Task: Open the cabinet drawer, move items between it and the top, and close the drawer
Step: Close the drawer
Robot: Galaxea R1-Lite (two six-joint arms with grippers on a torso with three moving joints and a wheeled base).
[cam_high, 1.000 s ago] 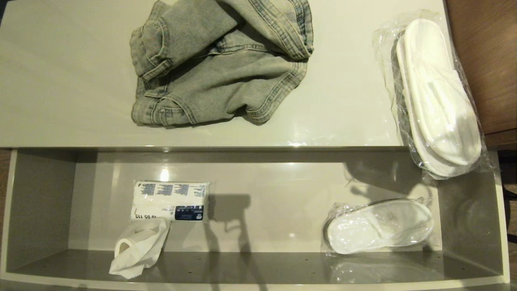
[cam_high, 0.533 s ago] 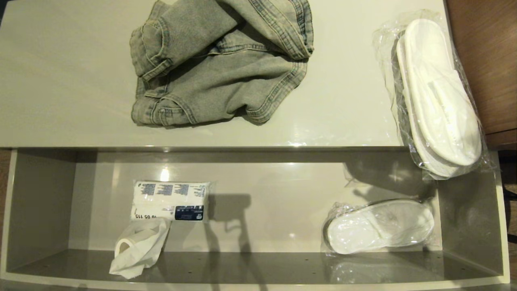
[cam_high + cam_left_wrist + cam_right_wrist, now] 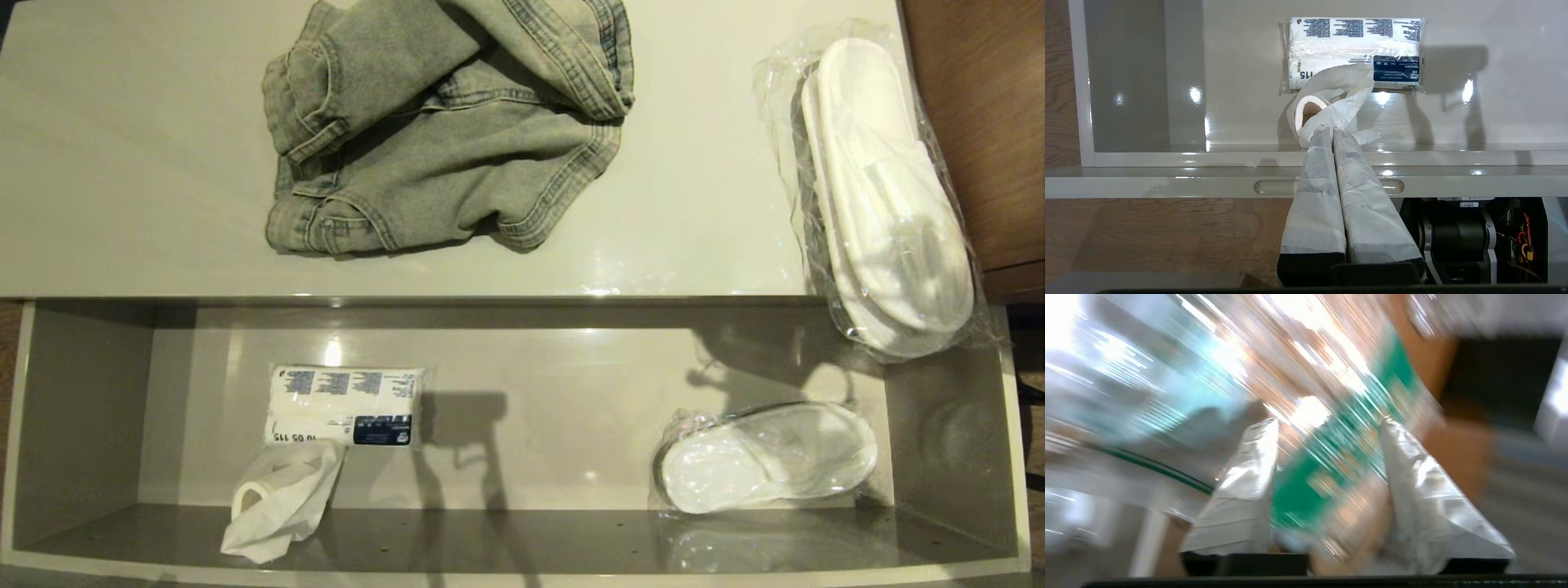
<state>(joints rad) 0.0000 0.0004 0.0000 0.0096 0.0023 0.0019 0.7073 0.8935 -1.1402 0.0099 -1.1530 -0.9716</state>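
Drawer open. One slipper pack lies inside at the drawer's right end. A second slipper pack sits on the top at its right edge, its near end overhanging the drawer. Jeans bunched mid-top. Tissue pack and loose tissue at drawer left. Left tool fingers pressed together, empty, at the drawer front. Right tool fingers apart, nothing between them, surroundings blurred.

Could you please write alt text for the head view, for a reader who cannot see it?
An open grey drawer holds a bagged white slipper pack, a blue-printed tissue pack and a crumpled white tissue. On the glossy off-white cabinet top lie crumpled grey denim and another bagged slipper pack overhanging the front edge.
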